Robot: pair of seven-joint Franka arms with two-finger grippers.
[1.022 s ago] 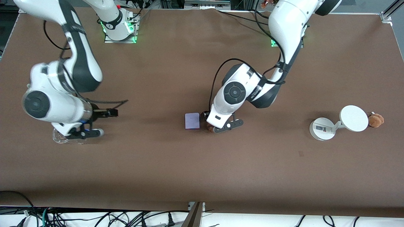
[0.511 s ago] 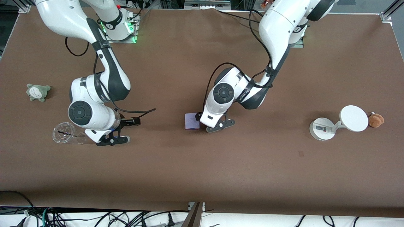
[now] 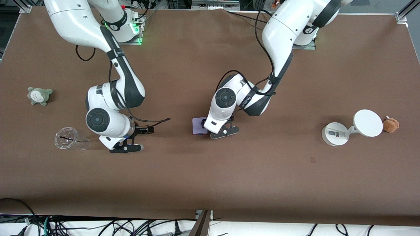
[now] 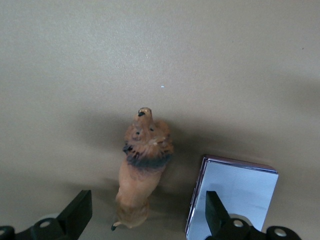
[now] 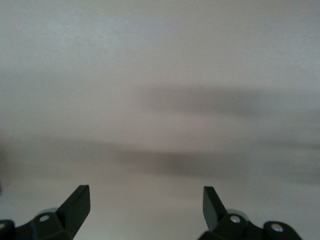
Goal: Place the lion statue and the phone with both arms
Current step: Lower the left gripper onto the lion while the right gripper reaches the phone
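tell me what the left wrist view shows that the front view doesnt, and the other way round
Only the left wrist view shows the lion statue, lying on the table beside the phone, between the open fingers of the left gripper.

Only the front view shows the right gripper over bare table, a clear cup, a grey plush, a white scale and a brown plush.

Both show the phone, the left gripper and the brown table.

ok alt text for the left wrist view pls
The left tool hangs open over the brown table, its two dark fingers spread wide. The lion statue lies on the table between them, and the phone lies flat beside the lion.
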